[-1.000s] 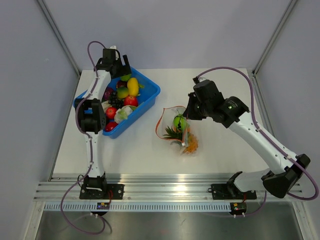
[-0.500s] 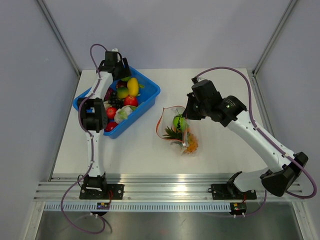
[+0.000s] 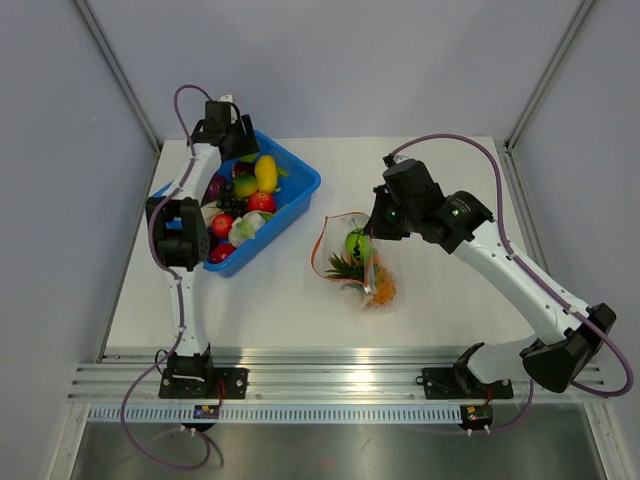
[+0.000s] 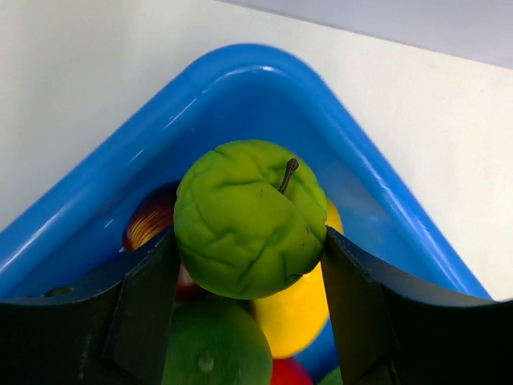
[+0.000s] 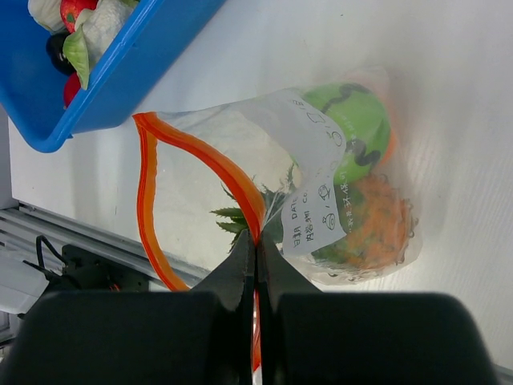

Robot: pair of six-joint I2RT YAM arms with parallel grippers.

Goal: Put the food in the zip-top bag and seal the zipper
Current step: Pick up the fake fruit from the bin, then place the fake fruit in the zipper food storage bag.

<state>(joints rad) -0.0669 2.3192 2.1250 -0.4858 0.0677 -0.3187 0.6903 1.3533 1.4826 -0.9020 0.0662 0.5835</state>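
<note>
Left elbow (image 3: 172, 232) has edged outward, left jaws clamped on green apple (image 4: 248, 216); right jaws still pinch zipper (image 5: 143, 192).

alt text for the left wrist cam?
A green apple is clamped in the left gripper, over a corner of the blue bin. Beneath it lie a yellow fruit, another green fruit and a red piece.
</note>
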